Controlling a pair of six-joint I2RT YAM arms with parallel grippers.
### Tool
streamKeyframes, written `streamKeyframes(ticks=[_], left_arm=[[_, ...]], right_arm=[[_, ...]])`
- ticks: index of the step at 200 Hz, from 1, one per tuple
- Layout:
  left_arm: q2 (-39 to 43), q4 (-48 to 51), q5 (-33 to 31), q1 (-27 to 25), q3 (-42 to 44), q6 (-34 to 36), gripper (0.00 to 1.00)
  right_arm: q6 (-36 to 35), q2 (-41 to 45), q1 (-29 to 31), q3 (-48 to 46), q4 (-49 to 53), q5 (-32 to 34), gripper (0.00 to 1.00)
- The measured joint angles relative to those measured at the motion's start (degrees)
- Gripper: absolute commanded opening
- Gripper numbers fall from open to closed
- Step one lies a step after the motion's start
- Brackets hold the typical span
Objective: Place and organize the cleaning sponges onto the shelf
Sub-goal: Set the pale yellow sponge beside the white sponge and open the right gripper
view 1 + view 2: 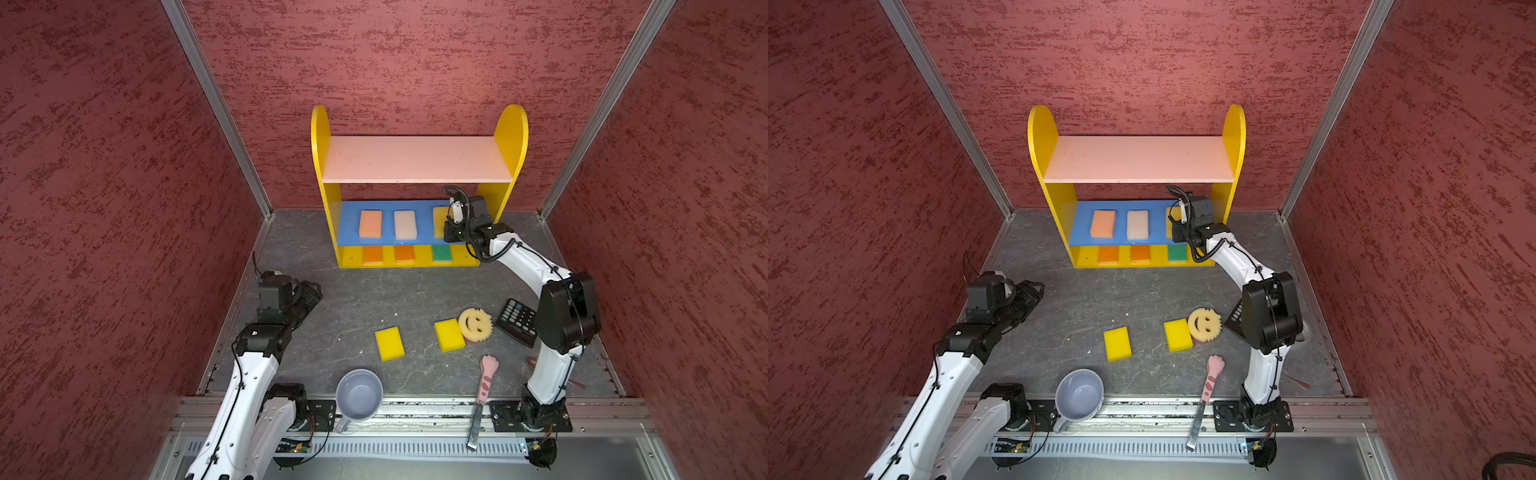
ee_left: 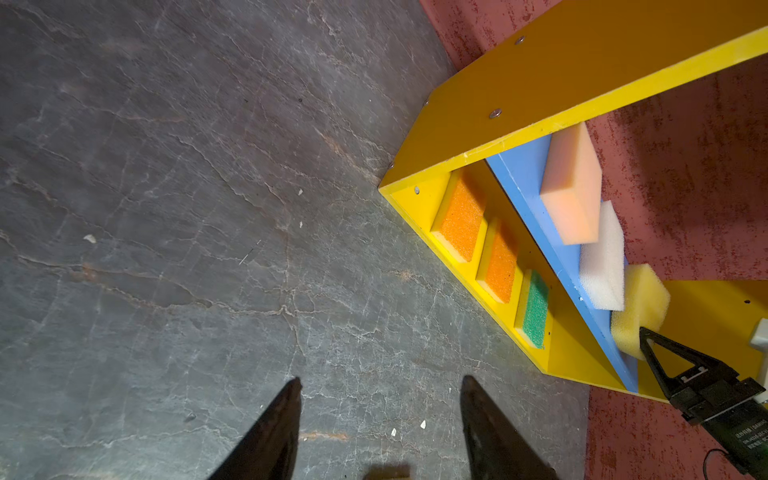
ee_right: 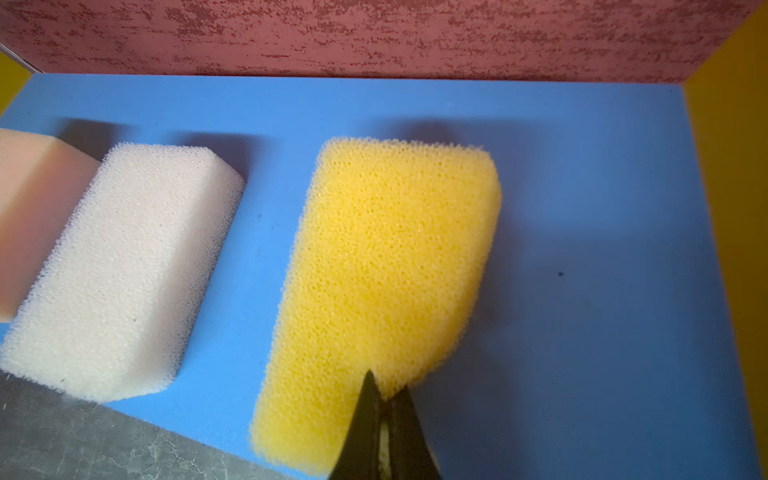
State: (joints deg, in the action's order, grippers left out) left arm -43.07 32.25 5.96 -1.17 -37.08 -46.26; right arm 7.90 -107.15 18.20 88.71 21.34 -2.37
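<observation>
— Right gripper (image 3: 386, 386): clamps yellow sponge (image 3: 386, 257) at its near edge, on blue middle board (image 3: 582, 166) of shelf (image 1: 512, 133).
— Noted. Square it beside white sponge (image 3: 120, 266), then release (left gripper (image 2: 382, 379) spread, empty).

Overhead pair, wrist close-ups, shelf (image 1: 415, 160) shared

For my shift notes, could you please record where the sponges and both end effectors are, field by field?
blue board: peach sponge, pale sponge, yellow sponge
bottom board: end orange sponge, middle orange sponge, green sponge
table: lone yellow block, second yellow block, smiley sponge
right end effector: shut on yellow sponge
left end effector: open, empty
</observation>
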Motion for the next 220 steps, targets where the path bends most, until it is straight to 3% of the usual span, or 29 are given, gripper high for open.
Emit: streamKeyframes(ticks=[45,161,220], left_arm=[[-0.02,0.0,0.02,0.0,0.0,-0.55,0.61],[-0.92,-0.59,0.31,-0.02,0.0,-1.51,0.61],[-0.98,-0.66,0.37,-0.02,0.0,-1.49,0.61]], right_arm=[[-0.48,0.0,-0.17,0.0,0.2,0.17,0.23],[-1.57,0.0,-1.07,0.0,0.7,1.33,0.5],[-1.51,0.42,-1.11,0.0,1.16,2.6,0.56]])
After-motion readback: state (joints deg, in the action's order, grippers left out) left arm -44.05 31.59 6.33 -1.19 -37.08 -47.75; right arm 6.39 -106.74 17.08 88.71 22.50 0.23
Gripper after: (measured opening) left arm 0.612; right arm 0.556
